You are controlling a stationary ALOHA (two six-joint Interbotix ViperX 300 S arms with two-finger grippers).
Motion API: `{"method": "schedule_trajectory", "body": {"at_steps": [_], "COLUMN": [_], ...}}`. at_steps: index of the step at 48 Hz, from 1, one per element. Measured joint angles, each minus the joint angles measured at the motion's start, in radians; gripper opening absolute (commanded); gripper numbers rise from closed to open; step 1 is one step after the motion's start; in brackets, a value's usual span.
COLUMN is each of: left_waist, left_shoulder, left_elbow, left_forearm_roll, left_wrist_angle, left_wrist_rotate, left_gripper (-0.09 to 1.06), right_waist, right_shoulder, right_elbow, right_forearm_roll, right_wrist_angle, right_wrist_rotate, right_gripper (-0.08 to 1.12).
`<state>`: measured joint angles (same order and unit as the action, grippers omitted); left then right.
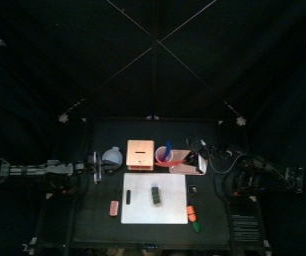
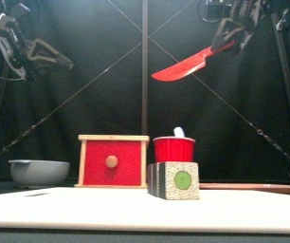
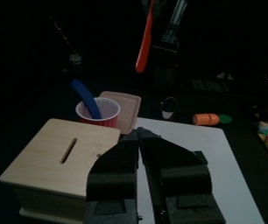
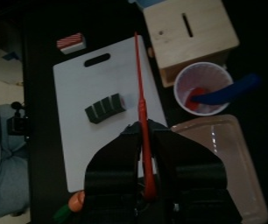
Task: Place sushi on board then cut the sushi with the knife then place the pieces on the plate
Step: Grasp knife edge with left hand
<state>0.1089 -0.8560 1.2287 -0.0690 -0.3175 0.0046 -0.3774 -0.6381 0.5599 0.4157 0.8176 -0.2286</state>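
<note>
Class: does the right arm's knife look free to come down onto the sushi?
Probably yes: the red knife hangs high in the right gripper, and nothing stands above the sushi roll on the white board.

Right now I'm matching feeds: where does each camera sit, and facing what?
Top: overhead, down onto white board; left arm, right arm.
Front: table's edge, level at sushi; left gripper, right gripper above.
Left wrist: left arm, facing wooden box; own jaws.
Right wrist: right arm, over board; jaws hold red knife.
Shared: both wrists see red cup.
</note>
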Motion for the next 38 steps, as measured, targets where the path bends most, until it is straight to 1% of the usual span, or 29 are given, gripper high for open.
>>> {"method": "schedule_trajectory", "body": {"at_steps": [3,4,7,10,13,17,21,24,27,30,34,38], "left_waist": [-0.012,-0.020,-0.035,-0.046,-0.058,-0.071,-0.100,-0.123,-0.147,-0.161,-0.167,-0.170], "left_shoulder": [0.009,0.018,0.051,0.083,0.124,0.176,0.238,0.270,0.307,0.345,0.391,0.437], "left_elbow": [-0.006,-0.011,-0.026,-0.038,-0.052,-0.067,-0.081,-0.089,-0.101,-0.115,-0.133,-0.156], "left_forearm_roll": [0.008,0.012,0.020,0.023,0.025,0.025,0.021,0.017,0.002,-0.014,-0.028,-0.029], "left_wrist_angle": [-0.002,-0.003,-0.005,-0.006,-0.009,-0.023,-0.041,-0.048,-0.054,-0.057,-0.061,-0.063], "left_wrist_rotate": [0.000,0.000,-0.003,-0.003,-0.003,-0.003,-0.003,-0.003,-0.002,-0.005,-0.005,-0.005], "left_gripper": [0.65,0.69,0.77,0.84,0.88,0.89,0.89,0.89,0.89,0.89,0.89,0.89], "right_waist": [0.021,0.038,0.069,0.103,0.144,0.199,0.242,0.268,0.296,0.322,0.348,0.356], "right_shoulder": [-0.015,-0.023,-0.032,-0.037,-0.037,-0.026,0.000,0.018,0.032,0.048,0.069,0.083], "right_elbow": [0.049,0.078,0.130,0.173,0.210,0.255,0.291,0.311,0.327,0.339,0.347,0.351], "right_forearm_roll": [0.009,0.012,0.012,0.009,0.000,-0.012,-0.021,-0.023,-0.025,-0.026,-0.029,-0.029], "right_wrist_angle": [-0.051,-0.087,-0.169,-0.252,-0.321,-0.400,-0.462,-0.500,-0.549,-0.595,-0.641,-0.669], "right_wrist_rotate": [0.000,0.000,-0.008,-0.002,-0.002,-0.002,-0.002,-0.002,0.000,0.000,0.000,-0.002], "right_gripper": [0.50,0.50,0.50,0.50,0.50,0.50,0.50,0.50,0.50,0.50,0.50,0.50]}}
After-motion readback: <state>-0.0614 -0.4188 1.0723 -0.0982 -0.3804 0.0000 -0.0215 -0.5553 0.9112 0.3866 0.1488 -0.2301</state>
